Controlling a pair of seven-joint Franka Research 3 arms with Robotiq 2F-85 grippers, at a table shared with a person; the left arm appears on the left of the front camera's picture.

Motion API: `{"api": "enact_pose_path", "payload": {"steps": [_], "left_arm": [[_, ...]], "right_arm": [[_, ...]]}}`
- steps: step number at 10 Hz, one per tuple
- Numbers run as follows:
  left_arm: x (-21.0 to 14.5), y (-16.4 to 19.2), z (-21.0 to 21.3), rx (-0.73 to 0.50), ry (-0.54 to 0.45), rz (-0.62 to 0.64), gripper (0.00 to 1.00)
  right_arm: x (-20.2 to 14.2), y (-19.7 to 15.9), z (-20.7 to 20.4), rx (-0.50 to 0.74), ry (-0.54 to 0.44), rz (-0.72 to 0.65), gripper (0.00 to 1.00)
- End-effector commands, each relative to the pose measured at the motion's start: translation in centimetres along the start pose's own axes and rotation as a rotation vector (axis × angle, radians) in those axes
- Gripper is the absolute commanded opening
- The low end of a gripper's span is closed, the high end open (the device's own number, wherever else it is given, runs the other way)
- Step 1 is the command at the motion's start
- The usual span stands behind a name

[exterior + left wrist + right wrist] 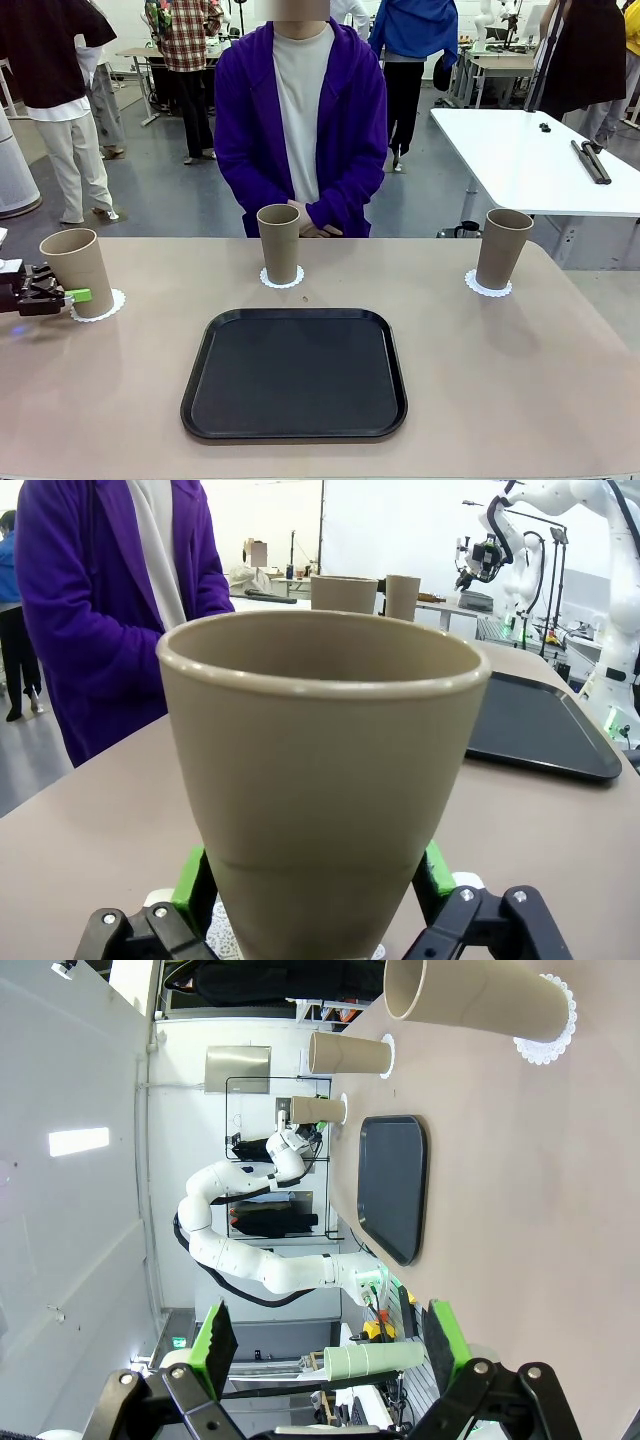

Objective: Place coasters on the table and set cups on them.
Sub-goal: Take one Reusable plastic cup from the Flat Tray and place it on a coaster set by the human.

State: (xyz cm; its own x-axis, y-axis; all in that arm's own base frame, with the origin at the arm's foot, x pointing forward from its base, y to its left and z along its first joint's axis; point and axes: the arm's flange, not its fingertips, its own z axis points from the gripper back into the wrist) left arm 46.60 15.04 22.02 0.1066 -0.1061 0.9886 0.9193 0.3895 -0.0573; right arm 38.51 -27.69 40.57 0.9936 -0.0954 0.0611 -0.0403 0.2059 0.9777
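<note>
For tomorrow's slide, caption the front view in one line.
Three cups on coasters: left pincer at the left cup, empty tray in front.

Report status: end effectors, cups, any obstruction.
Left end effector around left cup, contact unclear. Right end effector open, empty. All three cups on coasters. Black tray mid-table, not obstructing.
</note>
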Motion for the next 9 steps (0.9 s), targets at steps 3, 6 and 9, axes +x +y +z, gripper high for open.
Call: {"api": "enact_pose_path", "payload": {"steps": [3,6,9], "left_arm": [[0.1,-0.1,0.3,-0.025,0.082,-0.023,1.0],[0.5,-0.3,0.9,-0.038,0.153,-0.041,1.0],[1.9,-0.7,2.9,-0.01,0.396,-0.065,1.0]], "right_arm": [[0.1,0.1,0.0,0.002,-0.006,-0.002,1.0],[0.1,0.1,0.0,0.002,-0.006,-0.002,1.0],[0.1,0.1,0.0,0.002,-0.006,-0.002,1.0]]}}
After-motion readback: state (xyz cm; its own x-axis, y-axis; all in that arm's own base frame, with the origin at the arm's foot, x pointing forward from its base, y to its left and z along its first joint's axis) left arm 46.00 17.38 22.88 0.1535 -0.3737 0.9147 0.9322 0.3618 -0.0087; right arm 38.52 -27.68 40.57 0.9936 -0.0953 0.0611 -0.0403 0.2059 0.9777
